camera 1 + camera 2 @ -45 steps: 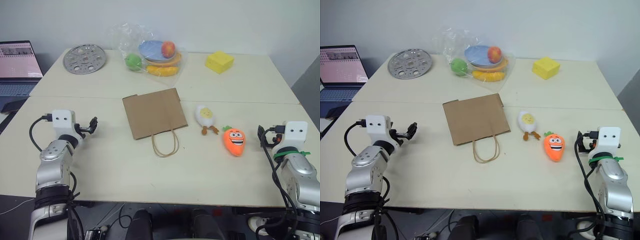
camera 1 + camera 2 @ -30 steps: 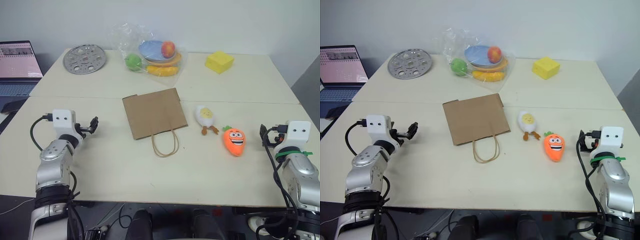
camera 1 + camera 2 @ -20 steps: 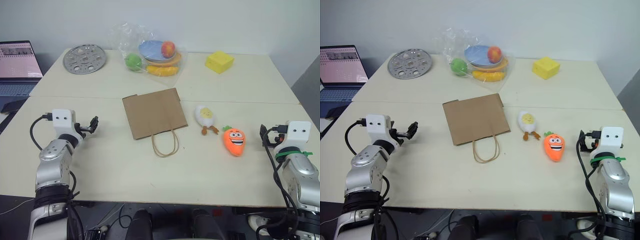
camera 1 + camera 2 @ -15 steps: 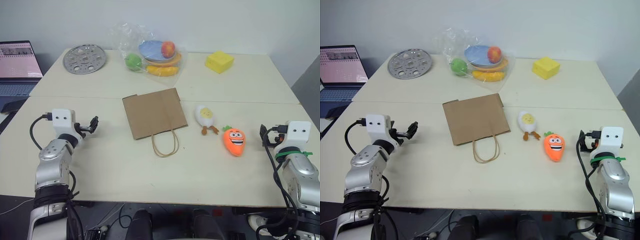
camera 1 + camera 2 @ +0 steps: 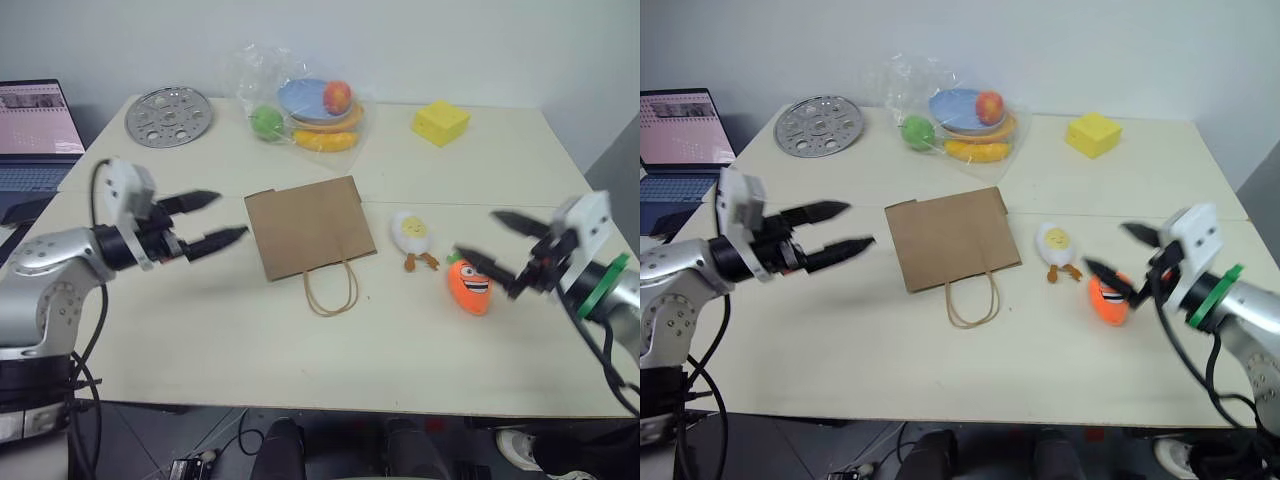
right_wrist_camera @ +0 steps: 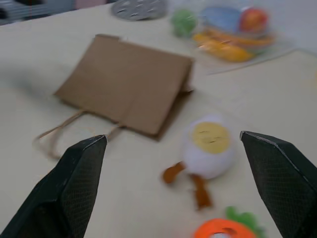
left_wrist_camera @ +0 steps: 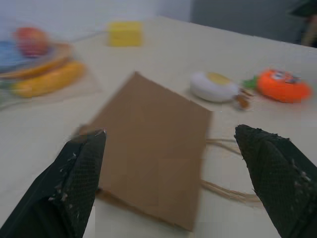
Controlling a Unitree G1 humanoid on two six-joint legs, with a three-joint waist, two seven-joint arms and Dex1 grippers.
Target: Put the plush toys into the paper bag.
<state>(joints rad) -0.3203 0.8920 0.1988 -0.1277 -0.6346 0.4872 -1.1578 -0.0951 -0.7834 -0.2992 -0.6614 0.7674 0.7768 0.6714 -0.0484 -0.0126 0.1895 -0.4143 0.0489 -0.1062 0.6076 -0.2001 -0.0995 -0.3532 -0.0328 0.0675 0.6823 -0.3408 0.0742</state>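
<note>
Hovering with fingers spread, left gripper (image 5: 222, 219) faces paper bag (image 5: 309, 226); right gripper (image 5: 1118, 253) likewise, over carrot (image 5: 1108, 297).

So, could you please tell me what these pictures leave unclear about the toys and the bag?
- Carrot plush: the right hand, open above it, covers part of it in both eye views; cut off by the edge in the right wrist view.
- Paper bag: lying flat, so its inside and whether its mouth will open cannot be told.
- Egg plush: blurred in both wrist views.

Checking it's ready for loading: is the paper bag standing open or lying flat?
Lying flat: the paper bag is folded shut on the table, its handles spread flat.
</note>
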